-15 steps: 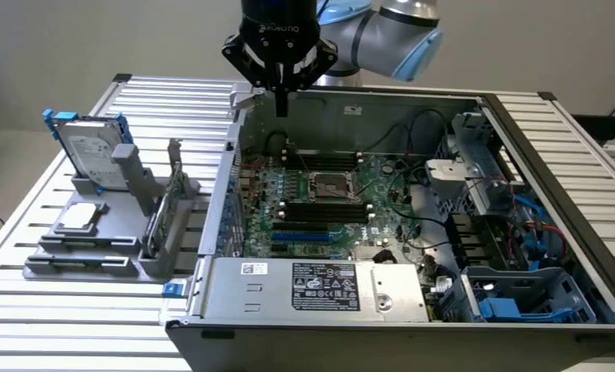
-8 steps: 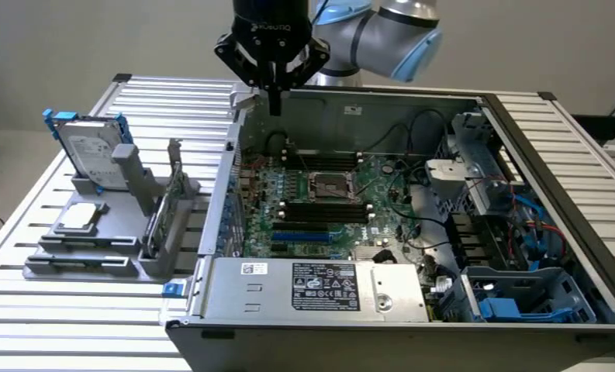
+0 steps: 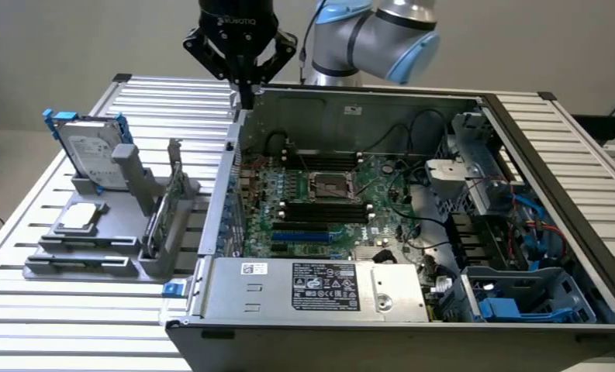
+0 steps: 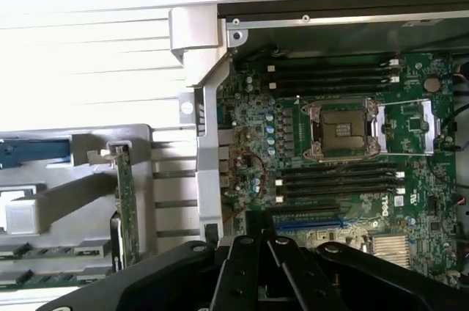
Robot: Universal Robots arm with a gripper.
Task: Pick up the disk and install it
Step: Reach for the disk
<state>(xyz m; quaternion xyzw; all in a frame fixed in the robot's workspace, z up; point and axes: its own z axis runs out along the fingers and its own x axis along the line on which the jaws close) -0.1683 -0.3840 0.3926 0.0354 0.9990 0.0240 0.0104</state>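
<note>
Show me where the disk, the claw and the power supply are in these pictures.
the disk [image 3: 87, 151]: exterior view, on its silver labelled face.
the claw [image 3: 247, 94]: exterior view, midway between its shut fingertips.
the power supply [image 3: 325, 288]: exterior view, on its black label.

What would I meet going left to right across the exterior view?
disk → card → gripper → CPU socket → blue cables
</note>
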